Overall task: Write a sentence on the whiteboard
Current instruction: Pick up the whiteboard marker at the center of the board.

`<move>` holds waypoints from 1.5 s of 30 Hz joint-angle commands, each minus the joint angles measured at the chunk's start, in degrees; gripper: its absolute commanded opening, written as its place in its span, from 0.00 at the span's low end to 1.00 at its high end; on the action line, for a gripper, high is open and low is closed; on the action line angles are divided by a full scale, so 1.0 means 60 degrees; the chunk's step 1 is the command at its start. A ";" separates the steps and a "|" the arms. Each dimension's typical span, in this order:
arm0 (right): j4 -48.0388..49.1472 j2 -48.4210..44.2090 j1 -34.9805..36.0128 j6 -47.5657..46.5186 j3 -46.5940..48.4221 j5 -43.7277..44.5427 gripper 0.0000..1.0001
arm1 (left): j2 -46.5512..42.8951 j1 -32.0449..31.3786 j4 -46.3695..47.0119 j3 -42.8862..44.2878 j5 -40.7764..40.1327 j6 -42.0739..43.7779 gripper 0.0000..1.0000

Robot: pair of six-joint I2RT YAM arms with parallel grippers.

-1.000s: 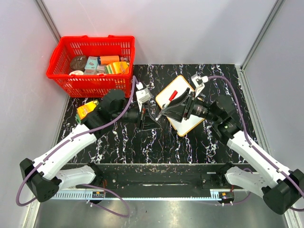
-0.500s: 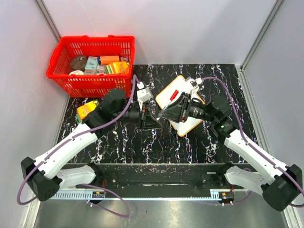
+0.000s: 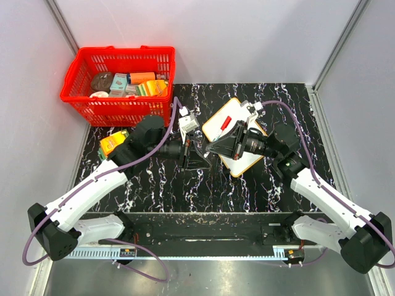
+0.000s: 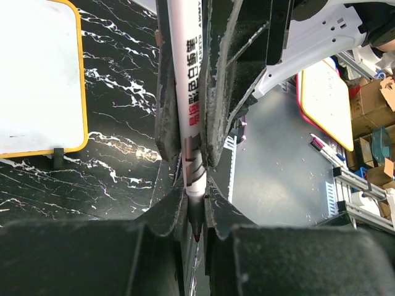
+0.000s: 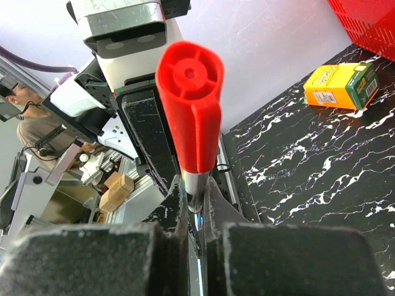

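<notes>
Mid-table | left gripper (image 3: 197, 156) and right gripper (image 3: 215, 148) both clamp marker (image 4: 188, 92) | whiteboard (image 3: 213, 127) lies flat under right gripper

**Lighting and picture quality: bright, diffuse light from above; close-range blur in both wrist views.**
In the top view the whiteboard (image 3: 245, 162) is near-saturated white. Shadows on the black table (image 3: 154, 185) left of the whiteboard are soft and short. The steel strip (image 3: 203, 271) well to the near side of the whiteboard carries a dull sheen. In the left wrist view the whiteboard (image 4: 37, 74) is blown out. Right of it the marker (image 4: 188, 92) print is readable, while the left gripper (image 4: 194, 206) is out of focus. In the right wrist view the right gripper (image 5: 194, 191) is blurred and the marker's red end is fairly sharp.
</notes>
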 commanded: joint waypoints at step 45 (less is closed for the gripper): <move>-0.3391 -0.1931 0.0087 -0.1545 0.0150 0.3401 0.00 | -0.0949 0.0591 0.0485 -0.0656 -0.0916 0.0364 0.99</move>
